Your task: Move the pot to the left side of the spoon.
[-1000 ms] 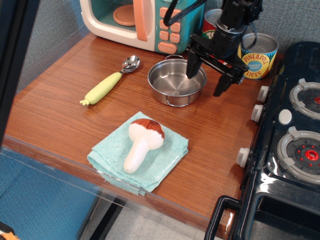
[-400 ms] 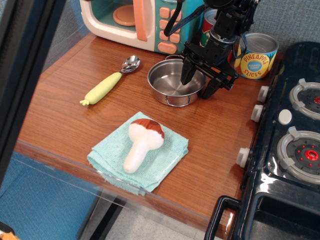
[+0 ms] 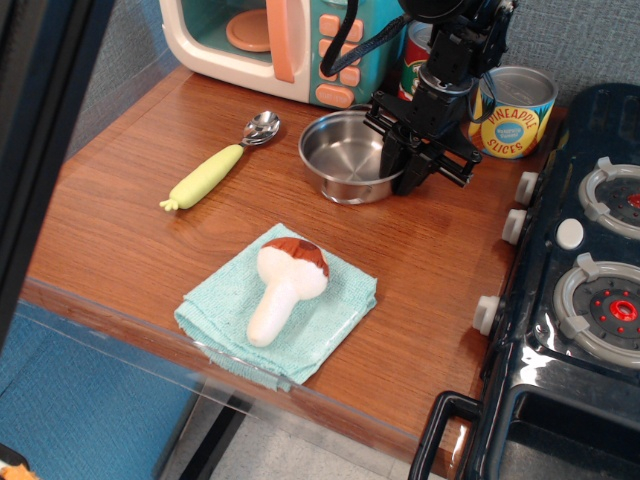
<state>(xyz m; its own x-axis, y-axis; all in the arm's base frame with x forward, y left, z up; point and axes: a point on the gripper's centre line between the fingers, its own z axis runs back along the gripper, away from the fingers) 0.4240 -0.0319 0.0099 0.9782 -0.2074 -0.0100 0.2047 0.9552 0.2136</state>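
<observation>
The pot (image 3: 343,152), a shallow shiny steel one, stands at the back middle of the wooden table, to the right of the spoon. The spoon (image 3: 220,162) lies diagonally, its metal bowl toward the microwave and its yellow-green handle toward the front left. My gripper (image 3: 402,168) is black and comes down from the upper right. Its fingers are shut on the pot's right rim, one inside and one outside. The pot looks slightly tipped up on that side.
A toy microwave (image 3: 270,40) stands at the back left. A pineapple can (image 3: 515,112) and a red can (image 3: 420,50) stand behind the gripper. A toy mushroom (image 3: 284,282) lies on a teal cloth (image 3: 330,320) in front. A toy stove (image 3: 585,270) fills the right side.
My gripper came down over the pot's right rim and its fingers closed on it. The pot has shifted a little and its near wire handle no longer shows.
</observation>
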